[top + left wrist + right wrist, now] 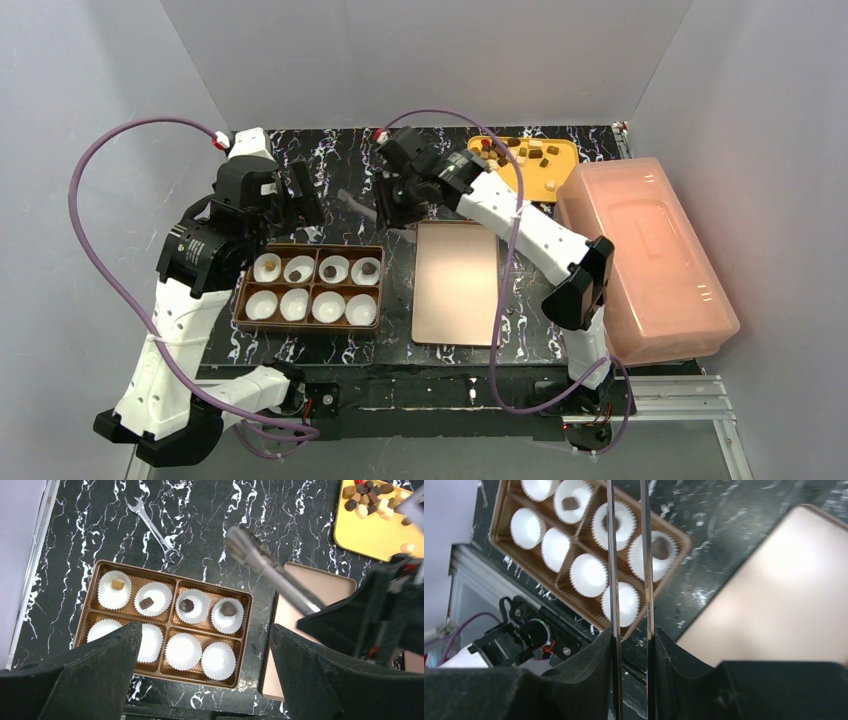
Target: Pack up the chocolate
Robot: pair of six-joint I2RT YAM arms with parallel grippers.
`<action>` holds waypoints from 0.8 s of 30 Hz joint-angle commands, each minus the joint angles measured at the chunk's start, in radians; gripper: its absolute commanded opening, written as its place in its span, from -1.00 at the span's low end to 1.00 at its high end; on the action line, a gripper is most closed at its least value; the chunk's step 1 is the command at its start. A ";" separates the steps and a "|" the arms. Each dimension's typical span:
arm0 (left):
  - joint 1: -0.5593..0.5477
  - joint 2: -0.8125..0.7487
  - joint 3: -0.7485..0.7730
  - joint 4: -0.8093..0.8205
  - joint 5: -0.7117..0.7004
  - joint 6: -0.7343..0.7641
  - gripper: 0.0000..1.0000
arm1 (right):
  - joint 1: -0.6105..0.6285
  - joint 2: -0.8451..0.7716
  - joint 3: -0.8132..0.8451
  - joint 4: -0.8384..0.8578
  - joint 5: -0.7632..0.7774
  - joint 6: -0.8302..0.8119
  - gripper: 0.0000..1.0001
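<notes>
Between the black fingers of the right claw (631, 640): a pair of thin steel tongs (613, 580). The claw is closed on their handles. The blades reach toward the far-right corner of the copper-brown eight-cell cardboard box (170, 578). The tips run out of the right wrist view and are blurred in the left wrist view, so I cannot tell whether they carry a piece.

Left claw (205, 635): jaws spread fully wide, holding nothing, hanging above the box's near row.

Box: eight white pleated paper cups (218, 660). The far row of four holds one piece each of the small chocolate chunks (187, 605), one tan and three dark. The near row of four is empty.

Unpacked dark, tan and cream chunks lie on a flat yellow tray (370, 540), well beyond the box to its far right. A flat copper-brown rectangular lid (457, 285) lies just right of the box, not fitted.

Judgement: about half done. Four cups are still to fill, and the lid probably goes on after that.
</notes>
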 commanded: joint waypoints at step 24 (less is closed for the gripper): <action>0.003 -0.009 0.083 -0.140 -0.072 -0.026 0.99 | 0.295 0.274 0.095 0.349 -0.243 -0.119 -0.34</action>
